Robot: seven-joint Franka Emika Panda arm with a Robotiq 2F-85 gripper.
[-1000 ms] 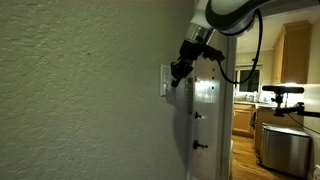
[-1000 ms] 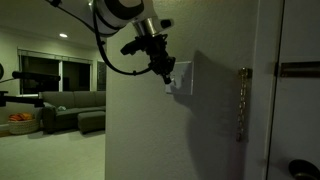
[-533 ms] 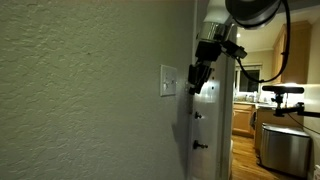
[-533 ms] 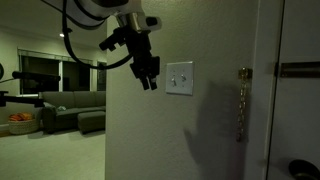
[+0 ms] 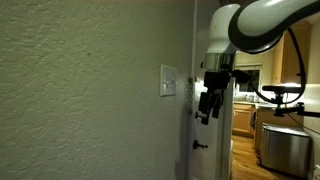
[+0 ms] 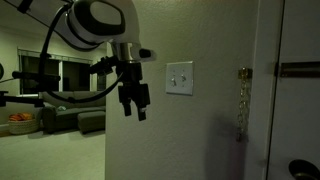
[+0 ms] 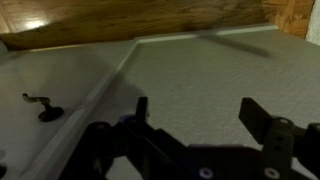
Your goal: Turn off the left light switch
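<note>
A white double switch plate (image 6: 180,77) sits on the textured wall, seen edge-on in an exterior view (image 5: 168,81). Its left light switch (image 6: 174,77) is too small for its position to be read. My gripper (image 6: 136,106) hangs off the wall, below and to the side of the plate, not touching it (image 5: 206,108). In the wrist view the gripper (image 7: 197,115) is open, with two dark fingers (image 7: 258,118) wide apart over bare wall and nothing between them.
A white door (image 6: 290,100) with a metal chain (image 6: 240,100) stands beside the switch wall. A sofa (image 6: 70,108) lies in the room behind. Wooden cabinets (image 5: 295,55) and a steel bin (image 5: 283,148) stand beyond the door edge.
The gripper has left the switch plate, drawn back from the wall and dropped lower. Its jaws have gone from shut to wide open.
</note>
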